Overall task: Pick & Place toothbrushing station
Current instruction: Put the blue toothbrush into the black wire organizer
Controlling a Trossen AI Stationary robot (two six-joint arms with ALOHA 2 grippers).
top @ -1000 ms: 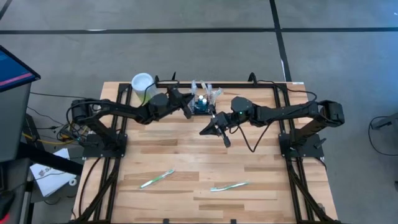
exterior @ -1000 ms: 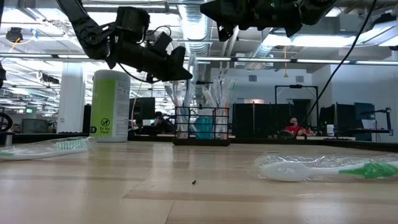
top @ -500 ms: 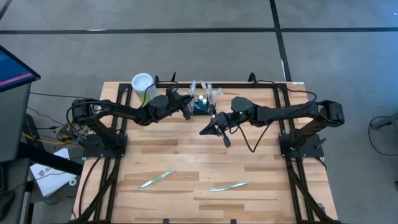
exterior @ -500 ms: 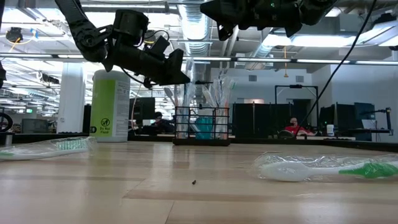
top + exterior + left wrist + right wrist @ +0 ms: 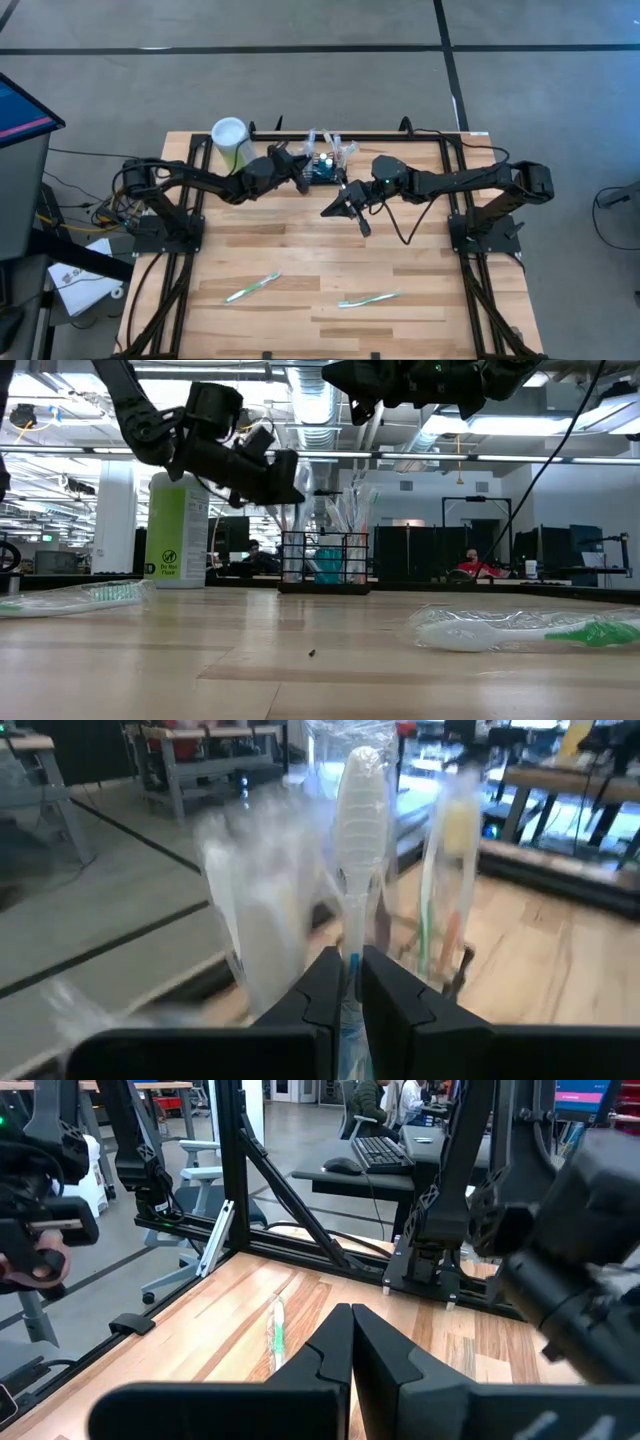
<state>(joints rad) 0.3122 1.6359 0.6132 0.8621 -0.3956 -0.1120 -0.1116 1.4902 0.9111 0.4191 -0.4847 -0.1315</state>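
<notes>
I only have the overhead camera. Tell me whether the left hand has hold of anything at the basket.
Observer: Yes. The left wrist view shows the left hand pinched on an upright wrapped toothbrush.
Operator: Report where that is relative to the basket.
Observer: In the low view the left hand is above the basket, level with the tops of the brushes standing in it.
Operator: Report the right hand.
Observer: The right wrist view shows the right hand shut with nothing in it.
</notes>
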